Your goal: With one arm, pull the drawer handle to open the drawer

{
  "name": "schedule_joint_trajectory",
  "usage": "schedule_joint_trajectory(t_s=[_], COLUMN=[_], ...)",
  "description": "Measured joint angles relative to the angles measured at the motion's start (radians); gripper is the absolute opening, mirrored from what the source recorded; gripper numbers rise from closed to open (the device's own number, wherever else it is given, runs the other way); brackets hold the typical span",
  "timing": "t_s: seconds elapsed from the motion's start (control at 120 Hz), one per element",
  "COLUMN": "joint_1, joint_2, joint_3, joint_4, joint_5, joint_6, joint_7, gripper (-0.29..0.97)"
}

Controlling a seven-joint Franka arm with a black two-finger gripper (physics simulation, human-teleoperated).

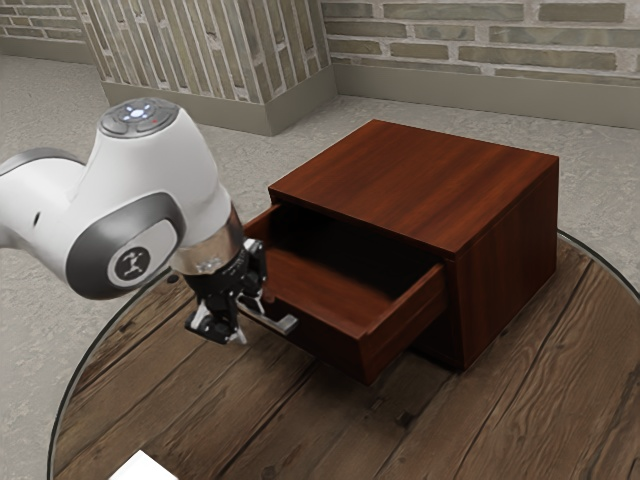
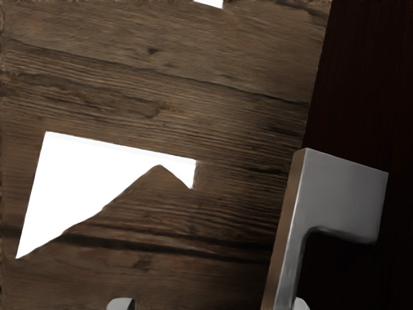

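1. Exterior view: the gripper [image 1: 222, 330] is at the near end of the silver handle [image 1: 278, 321]. The rest of the bar runs off at about 4 o'clock from the claw.
2. The handle's long axis lies roughly 10-to-4, along the drawer [image 1: 340, 290] front. The drawer is already partly out of the cabinet [image 1: 430, 180], projecting toward 8 o'clock, so the pull is judged to go on toward 8 o'clock, square to the bar.
3. Surface: round plank table [image 1: 480, 420], with a white patch [image 1: 145, 468] at 6 o'clock of the claw. Room: brick wall [image 1: 450, 40] at 12 o'clock, pale floor [image 1: 40, 100].
4. Wrist view: the handle [image 2: 335, 194] is seen as an L-shaped metal bracket against the dark drawer front. Two fingertips [image 2: 121, 303] are seen well apart, and the bar lies against one only. The claw is therefore read as spread and hooked on the handle, not clamped.
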Motion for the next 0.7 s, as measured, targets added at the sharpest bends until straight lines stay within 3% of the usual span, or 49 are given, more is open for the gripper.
schedule_joint_trajectory(t_s=[0.7], joint_1=[-0.001], joint_2=[-0.037], joint_3=[0.003], joint_4=[-0.018], joint_5=[-0.006], joint_6=[-0.076], joint_7=[-0.016], gripper=[0.25])
